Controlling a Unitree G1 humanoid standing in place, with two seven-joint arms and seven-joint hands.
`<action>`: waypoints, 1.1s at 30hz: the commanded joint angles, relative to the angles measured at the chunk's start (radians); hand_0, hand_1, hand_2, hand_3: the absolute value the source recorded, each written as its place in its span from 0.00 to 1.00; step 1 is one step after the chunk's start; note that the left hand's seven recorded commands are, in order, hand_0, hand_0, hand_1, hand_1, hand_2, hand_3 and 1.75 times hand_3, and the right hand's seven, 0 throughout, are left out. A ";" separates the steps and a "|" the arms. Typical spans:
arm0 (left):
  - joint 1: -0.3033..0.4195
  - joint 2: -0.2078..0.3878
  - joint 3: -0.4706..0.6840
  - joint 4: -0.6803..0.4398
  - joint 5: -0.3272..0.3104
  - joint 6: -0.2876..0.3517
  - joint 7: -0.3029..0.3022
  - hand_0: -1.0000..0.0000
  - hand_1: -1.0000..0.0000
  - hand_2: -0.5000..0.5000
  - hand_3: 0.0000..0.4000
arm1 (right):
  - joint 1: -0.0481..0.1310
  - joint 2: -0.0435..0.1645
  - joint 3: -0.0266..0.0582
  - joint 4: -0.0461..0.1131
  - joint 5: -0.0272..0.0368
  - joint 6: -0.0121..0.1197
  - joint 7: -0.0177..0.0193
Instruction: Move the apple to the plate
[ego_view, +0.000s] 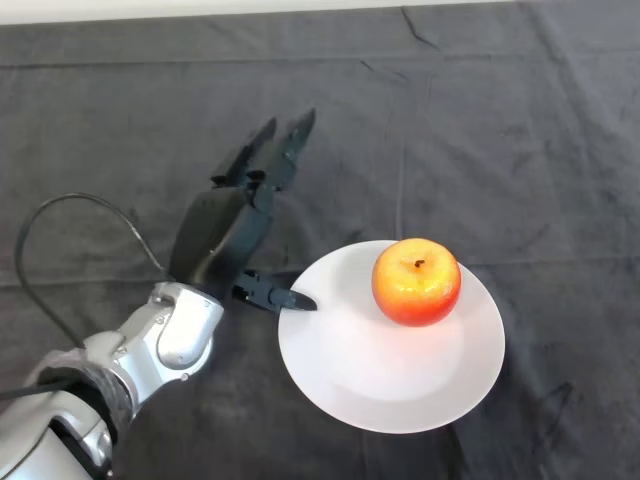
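A dark, creased cloth covers the surface (520, 120) from edge to edge, with a pale strip of background along the top of the frame. From the lower left my silver-grey arm (150, 345) reaches in toward the centre. At its end the robot hand (225, 235) sits left of centre, fingers straight and spread toward the top of the frame, holding nothing; its thumb points right, and its tip reaches the left rim of the plate. Right of centre lies the white plate (340, 370), and in it, toward its upper right part, stands the apple (417, 281), red and yellow, stem up, well apart from the hand. Nothing else is in the plate. I judge the apple delivered, so the step in hand is getting clear: I would lift the hand first, then draw it back toward the lower left, keeping the thumb from catching the rim and dragging the plate or rolling the fruit.
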 joint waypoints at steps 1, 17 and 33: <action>-0.004 0.059 0.030 0.047 0.029 -0.012 0.021 1.00 1.00 0.50 0.00 | 0.030 -0.023 -0.0060 0.018 0.0084 -0.006 0.0043; 0.027 0.153 0.156 0.076 -0.001 -0.036 0.020 1.00 1.00 0.50 0.00 | 0.030 -0.023 -0.0062 0.019 0.0080 -0.006 0.0047; 0.102 0.241 0.356 0.099 -0.145 -0.060 -0.046 1.00 1.00 0.50 0.00 | 0.030 -0.022 -0.0062 0.018 0.0077 -0.007 0.0047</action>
